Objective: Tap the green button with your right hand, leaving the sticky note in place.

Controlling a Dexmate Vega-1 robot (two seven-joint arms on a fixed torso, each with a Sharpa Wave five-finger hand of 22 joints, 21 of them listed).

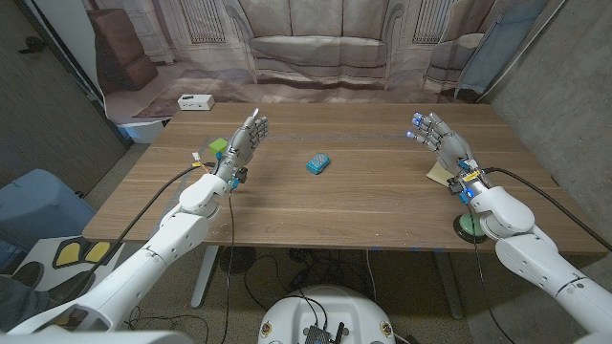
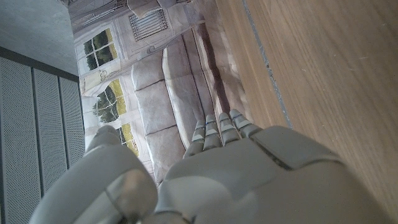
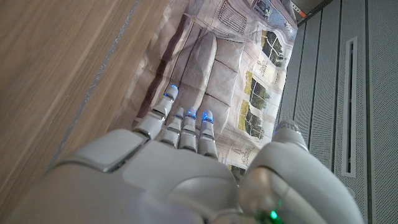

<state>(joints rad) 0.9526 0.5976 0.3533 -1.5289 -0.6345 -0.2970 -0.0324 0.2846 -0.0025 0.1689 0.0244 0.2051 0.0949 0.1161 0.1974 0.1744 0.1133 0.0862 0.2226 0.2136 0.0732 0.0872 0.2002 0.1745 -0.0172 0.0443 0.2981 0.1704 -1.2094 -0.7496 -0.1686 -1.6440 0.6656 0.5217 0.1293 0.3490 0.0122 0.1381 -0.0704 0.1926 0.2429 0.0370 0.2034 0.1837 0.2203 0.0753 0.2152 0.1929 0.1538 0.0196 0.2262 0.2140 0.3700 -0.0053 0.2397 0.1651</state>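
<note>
On the table's (image 1: 325, 205) right side, the right hand (image 1: 442, 139) stands raised with its fingers spread apart and reaching toward the far edge, holding nothing. Just behind its wrist lies a pale yellow note (image 1: 439, 173), partly hidden by the hand, and nearer the front edge, by the right forearm, sits a green button (image 1: 468, 225) on a dark base, half covered by the arm. Hand and button are apart, with the note between them.

Across the table the left hand (image 1: 245, 143) is raised the same way, fingers wide and empty. Beside its far side is a small green block (image 1: 219, 146), and a blue packet (image 1: 318, 163) lies near the middle of the table, well apart from both hands. A white box (image 1: 196, 102) rests on the table at the far left corner.

Seen from the right wrist, the right hand's (image 3: 186, 168) fingertips glow blue, extended over the wood toward a printed backdrop (image 3: 217, 68) of a sofa. From the left wrist, the left hand (image 2: 236, 162) likewise has straight fingers held together above the wood.
</note>
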